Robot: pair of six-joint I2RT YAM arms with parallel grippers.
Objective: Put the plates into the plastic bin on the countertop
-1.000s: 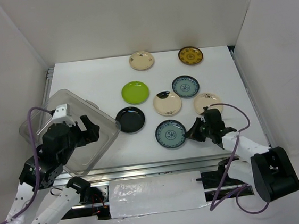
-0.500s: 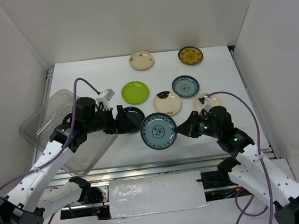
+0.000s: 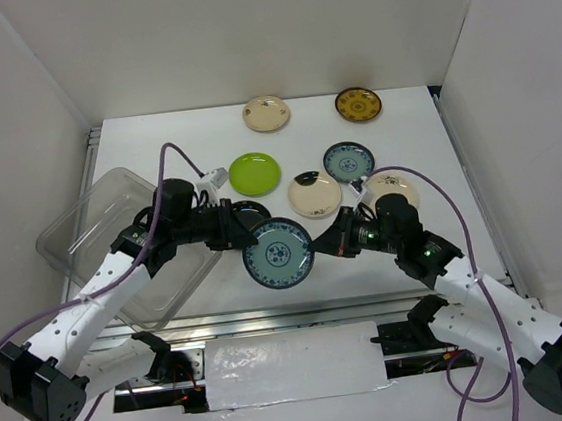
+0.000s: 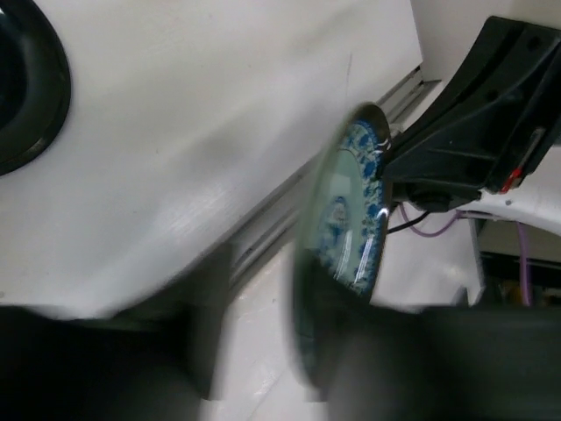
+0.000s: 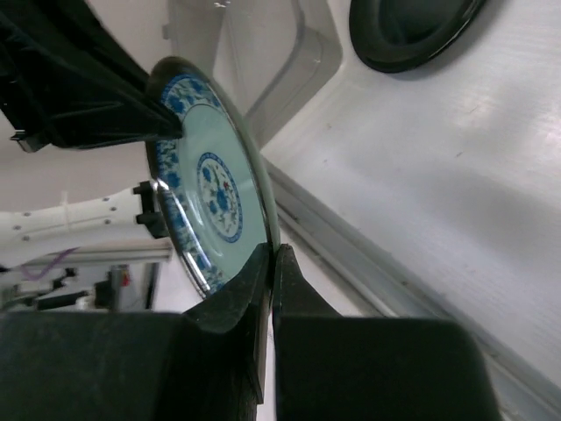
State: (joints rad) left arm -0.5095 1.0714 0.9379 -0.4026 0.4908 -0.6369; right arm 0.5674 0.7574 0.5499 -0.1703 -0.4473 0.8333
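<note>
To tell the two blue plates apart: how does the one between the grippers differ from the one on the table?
The held blue plate is tipped up off the countertop, its rim pinched by the right gripper; the resting blue plate lies flat and untouched. The held one is near the front edge; the resting one sits farther back, beside a cream plate. Both are round, teal-blue patterned.

Right gripper (image 3: 317, 250) clamped, left gripper (image 3: 245, 239) facing it

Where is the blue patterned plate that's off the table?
Top view, front centre: the blue patterned plate hangs in the air between the left gripper and right gripper, just in front of the black plate.
</note>
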